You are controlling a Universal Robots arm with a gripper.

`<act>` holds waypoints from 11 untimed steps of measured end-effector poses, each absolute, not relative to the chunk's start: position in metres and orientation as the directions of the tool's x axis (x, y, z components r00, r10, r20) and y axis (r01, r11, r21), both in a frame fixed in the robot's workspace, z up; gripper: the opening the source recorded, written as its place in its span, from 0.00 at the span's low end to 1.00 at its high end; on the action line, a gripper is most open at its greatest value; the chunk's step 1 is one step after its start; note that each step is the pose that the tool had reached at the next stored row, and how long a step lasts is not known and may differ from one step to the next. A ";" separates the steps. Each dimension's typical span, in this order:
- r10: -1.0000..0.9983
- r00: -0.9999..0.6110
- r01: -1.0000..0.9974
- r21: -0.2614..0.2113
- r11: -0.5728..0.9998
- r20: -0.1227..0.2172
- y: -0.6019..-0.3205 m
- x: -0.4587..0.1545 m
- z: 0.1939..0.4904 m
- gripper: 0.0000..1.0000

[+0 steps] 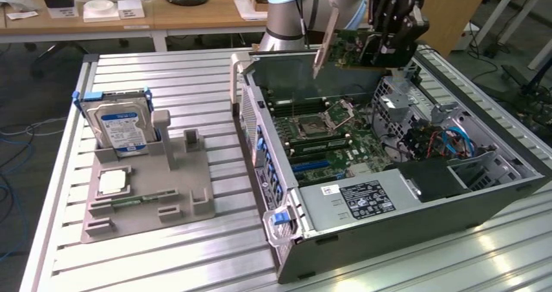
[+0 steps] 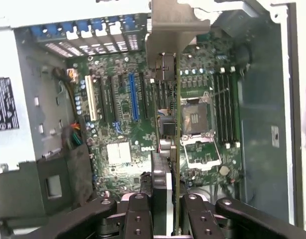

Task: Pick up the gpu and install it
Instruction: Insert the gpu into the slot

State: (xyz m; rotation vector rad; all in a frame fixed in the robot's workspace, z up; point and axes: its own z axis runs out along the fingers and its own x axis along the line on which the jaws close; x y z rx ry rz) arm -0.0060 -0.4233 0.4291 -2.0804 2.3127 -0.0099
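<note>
The gpu (image 1: 350, 46), a green card with a silvery bracket (image 1: 325, 43) at one end, hangs in the air over the far end of the open computer case (image 1: 483, 195). My gripper (image 1: 379, 50) is shut on its upper edge, the card held edge-down above the motherboard (image 1: 328, 137). In the wrist view the gpu (image 2: 176, 149) runs edge-on away from my gripper (image 2: 165, 221), its bracket (image 2: 168, 30) at the far end. It floats over the motherboard (image 2: 118, 149), between the blue slot (image 2: 134, 97) and the processor socket (image 2: 195, 119), touching neither.
On the slatted metal table (image 1: 172, 79) a grey fixture (image 1: 185, 176) holds an upright hard drive (image 1: 121, 121), a processor chip (image 1: 112, 182) and a memory stick (image 1: 129, 203). The case's power supply (image 1: 362, 198) and cables (image 1: 440, 140) fill its near end. Wooden desks (image 1: 172, 14) stand behind.
</note>
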 end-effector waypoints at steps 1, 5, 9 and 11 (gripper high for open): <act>-0.996 -0.088 -0.996 -0.025 0.088 -0.019 -0.423 -0.006 0.429 0.28; -1.000 -0.016 -1.000 -0.025 0.016 -0.019 -0.423 -0.006 0.429 0.28; -0.998 0.057 -0.998 -0.025 -0.056 -0.019 -0.423 -0.006 0.428 0.28; -0.995 0.093 -0.995 -0.025 -0.092 -0.019 -0.423 -0.006 0.428 0.28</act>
